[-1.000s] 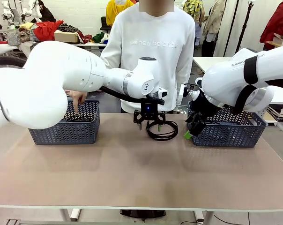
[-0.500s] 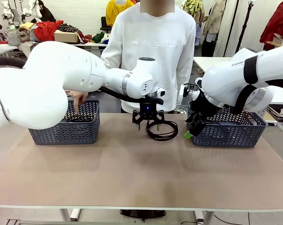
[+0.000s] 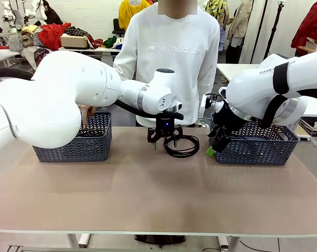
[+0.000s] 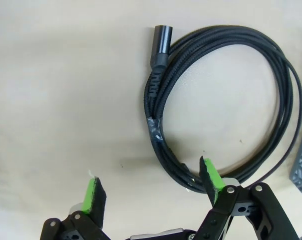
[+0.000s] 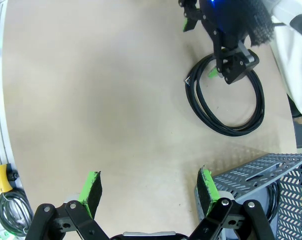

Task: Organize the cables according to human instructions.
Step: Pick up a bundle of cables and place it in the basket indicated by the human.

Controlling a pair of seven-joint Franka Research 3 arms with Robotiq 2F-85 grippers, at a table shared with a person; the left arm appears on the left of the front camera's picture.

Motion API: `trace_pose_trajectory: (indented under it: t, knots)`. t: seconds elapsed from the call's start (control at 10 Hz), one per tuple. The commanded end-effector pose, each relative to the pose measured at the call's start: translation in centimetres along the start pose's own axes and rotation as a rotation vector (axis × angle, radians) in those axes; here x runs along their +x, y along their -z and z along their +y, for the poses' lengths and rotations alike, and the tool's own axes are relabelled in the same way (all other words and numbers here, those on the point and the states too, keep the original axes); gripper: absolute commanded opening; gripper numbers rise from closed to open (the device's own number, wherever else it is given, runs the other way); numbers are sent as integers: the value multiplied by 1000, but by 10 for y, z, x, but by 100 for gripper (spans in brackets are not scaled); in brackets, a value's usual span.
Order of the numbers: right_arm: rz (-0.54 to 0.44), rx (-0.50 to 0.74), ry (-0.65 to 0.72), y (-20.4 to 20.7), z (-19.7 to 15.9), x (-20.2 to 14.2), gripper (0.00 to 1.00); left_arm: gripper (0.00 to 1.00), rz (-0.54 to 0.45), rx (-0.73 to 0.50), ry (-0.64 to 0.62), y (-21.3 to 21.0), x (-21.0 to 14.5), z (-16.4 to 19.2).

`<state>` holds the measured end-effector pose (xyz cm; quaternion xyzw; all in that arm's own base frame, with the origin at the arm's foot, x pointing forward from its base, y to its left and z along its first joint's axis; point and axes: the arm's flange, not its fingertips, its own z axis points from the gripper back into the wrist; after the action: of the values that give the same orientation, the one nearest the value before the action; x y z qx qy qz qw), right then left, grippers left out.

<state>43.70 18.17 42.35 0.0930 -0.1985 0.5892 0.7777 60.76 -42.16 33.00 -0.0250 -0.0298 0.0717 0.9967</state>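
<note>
One of the cables, a black coil (image 3: 183, 148), lies on the table in front of the human (image 3: 166, 58). My left gripper (image 3: 164, 138) hangs open over the coil's left edge. In the left wrist view the coil (image 4: 156, 107) shows a black plug (image 4: 161, 42), and one green pad (image 4: 210, 177) sits over its strands while the left gripper (image 4: 152, 187) holds nothing. My right gripper (image 3: 216, 143) stands open by the right basket's near left corner. The right wrist view has the right gripper (image 5: 149, 189) empty above bare table, the coil (image 5: 231, 131) farther off.
Two blue-grey lattice baskets stand at the table's far side, one left (image 3: 72, 147) and one right (image 3: 255, 151). The person's hand (image 3: 86, 112) points a finger down into the left basket. The right basket's corner (image 5: 261, 172) lies beside my right finger.
My left gripper has shifted slightly left and turned a little over the coil, staying open. The right arm and the person's hand have not moved.
</note>
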Motion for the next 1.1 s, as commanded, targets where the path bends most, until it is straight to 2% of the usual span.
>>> trace_pose_trajectory:
  t: [0.0, 0.7, 1.0]
  knots:
    - [-2, 0, -9, -1, 1, 0, 100, 100, -11, -12, -75, 3, 3, -5]
    - [-2, 0, -9, -1, 1, 0, 100, 100, -42, -18, -219, 11, 17, -12]
    - [-2, 0, -9, -1, 1, 0, 100, 100, -48, -36, -225, 11, 20, -13]
